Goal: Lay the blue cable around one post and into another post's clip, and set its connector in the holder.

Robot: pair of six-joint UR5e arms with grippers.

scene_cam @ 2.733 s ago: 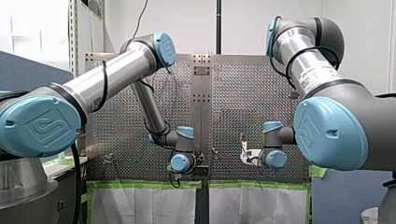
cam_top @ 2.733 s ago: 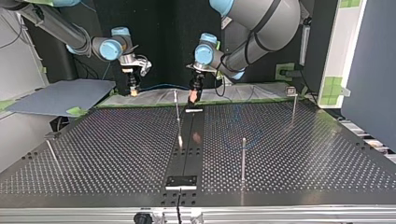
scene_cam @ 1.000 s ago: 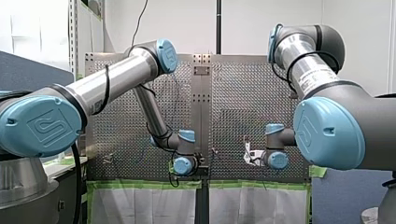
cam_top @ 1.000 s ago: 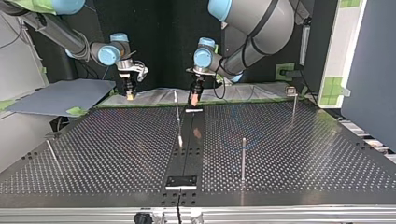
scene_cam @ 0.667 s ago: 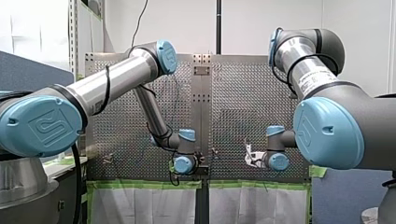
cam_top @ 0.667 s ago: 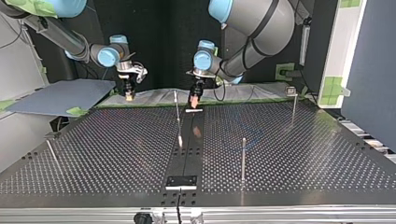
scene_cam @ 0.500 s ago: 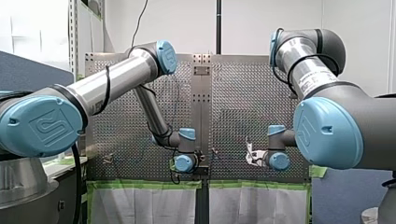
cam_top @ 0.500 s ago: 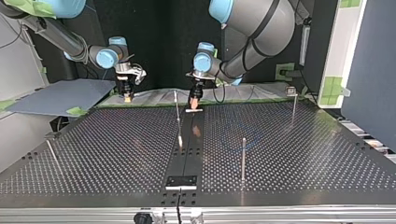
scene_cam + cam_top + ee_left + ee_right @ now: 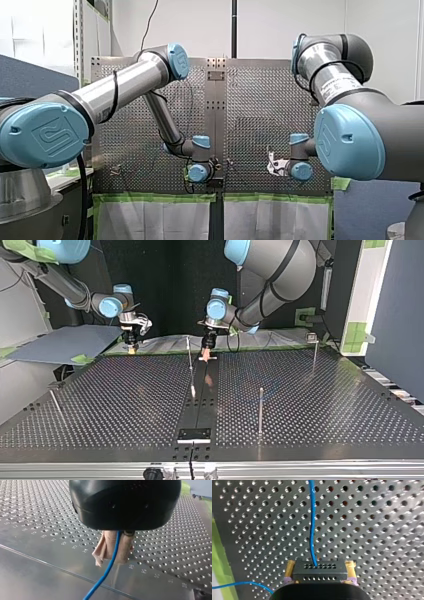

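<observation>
In the left wrist view my left gripper [image 9: 115, 560] has its beige pads shut on the blue cable [image 9: 105, 573], which hangs down over the table's smooth middle strip. My right gripper [image 9: 320, 568] is shut, its yellow pads on a black connector block [image 9: 320, 572]; the blue cable [image 9: 312, 525] runs ahead from it over the perforated table. In the top view my left gripper [image 9: 205, 353] hangs low at the far end of the middle strip, beside a thin post [image 9: 189, 359]. My right gripper [image 9: 131, 347] is at the far edge, further to that view's left.
More thin posts stand on the table [image 9: 125, 405]: one near the middle [image 9: 260, 407], one at the top view's far right [image 9: 315, 352], one leaning at its left [image 9: 55, 404]. A small black plate [image 9: 194, 434] sits at the near end of the middle strip.
In the top view my right gripper has moved to the left with the connector. My left gripper has come closer to the far end of the middle strip.
</observation>
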